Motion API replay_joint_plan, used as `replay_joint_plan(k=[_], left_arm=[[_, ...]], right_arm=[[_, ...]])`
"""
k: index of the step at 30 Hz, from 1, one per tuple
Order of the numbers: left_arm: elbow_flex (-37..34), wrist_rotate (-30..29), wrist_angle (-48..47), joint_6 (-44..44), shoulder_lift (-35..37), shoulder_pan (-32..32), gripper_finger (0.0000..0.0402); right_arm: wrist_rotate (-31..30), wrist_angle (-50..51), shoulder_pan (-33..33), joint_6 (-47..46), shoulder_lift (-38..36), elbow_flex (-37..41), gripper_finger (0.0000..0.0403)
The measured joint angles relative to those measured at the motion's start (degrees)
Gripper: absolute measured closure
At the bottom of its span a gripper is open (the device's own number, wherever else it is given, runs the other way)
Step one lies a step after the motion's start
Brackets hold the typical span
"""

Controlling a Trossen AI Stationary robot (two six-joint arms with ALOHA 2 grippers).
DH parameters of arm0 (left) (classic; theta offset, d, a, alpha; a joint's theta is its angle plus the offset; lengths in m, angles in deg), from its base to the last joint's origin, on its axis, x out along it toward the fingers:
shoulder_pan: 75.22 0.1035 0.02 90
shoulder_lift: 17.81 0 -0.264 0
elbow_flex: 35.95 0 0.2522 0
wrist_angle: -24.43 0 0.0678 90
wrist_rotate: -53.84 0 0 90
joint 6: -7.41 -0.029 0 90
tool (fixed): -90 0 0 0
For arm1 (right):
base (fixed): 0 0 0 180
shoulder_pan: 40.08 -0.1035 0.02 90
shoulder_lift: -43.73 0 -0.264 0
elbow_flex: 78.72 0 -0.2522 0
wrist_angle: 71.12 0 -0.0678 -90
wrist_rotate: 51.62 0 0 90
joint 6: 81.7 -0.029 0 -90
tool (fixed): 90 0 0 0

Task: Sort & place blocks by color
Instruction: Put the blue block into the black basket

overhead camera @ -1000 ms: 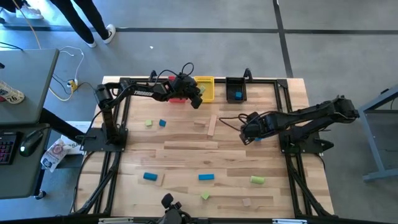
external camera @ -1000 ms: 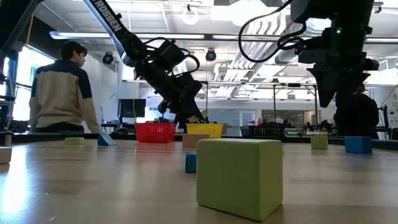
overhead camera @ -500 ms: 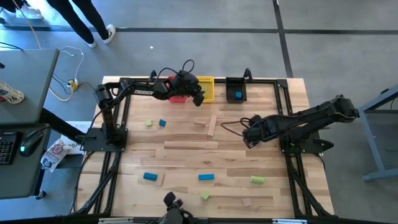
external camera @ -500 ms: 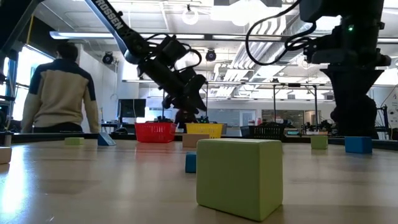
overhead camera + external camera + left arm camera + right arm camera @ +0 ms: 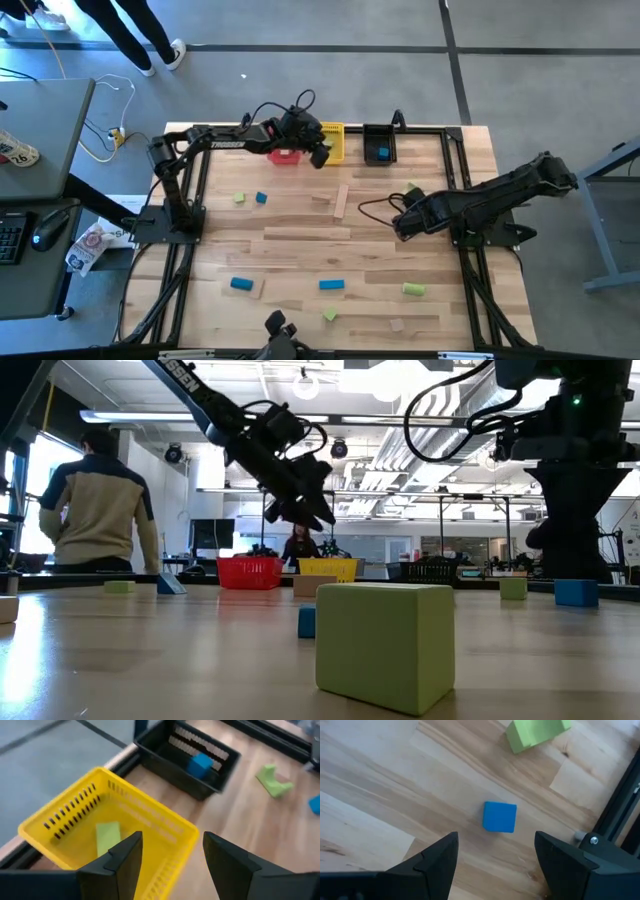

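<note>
The left gripper (image 5: pixel 170 857) is held above the yellow bin (image 5: pixel 150 832), fingers spread, with a green block (image 5: pixel 107 837) lying inside. The right gripper (image 5: pixel 495 857) is poised over a blue cube (image 5: pixel 500 817) on the desk (image 5: pixel 300 240), fingers spread wide.

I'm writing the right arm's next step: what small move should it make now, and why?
Probably lower the right gripper straight down over the blue cube and close. In its wrist view the jaws stand open with the cube lying free on the table ahead of the gap, a green block well clear of it, so nothing seems to block the descent.
</note>
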Motion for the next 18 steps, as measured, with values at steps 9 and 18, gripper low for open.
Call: replay_joint_plan(k=[9, 18], left_arm=[[1.3, 0.1, -12.0, -4.3, 7.6, -4.9, 0.0206], [1.4, -1.4, -15.8, -6.2, 17.0, -11.3, 0.0206]], right_arm=[[1.9, -3.0, 1.2, 0.1, 0.0, 4.9, 0.0153], [0.4, -8.9, 2.9, 0.7, -0.1, 10.9, 0.0153]])
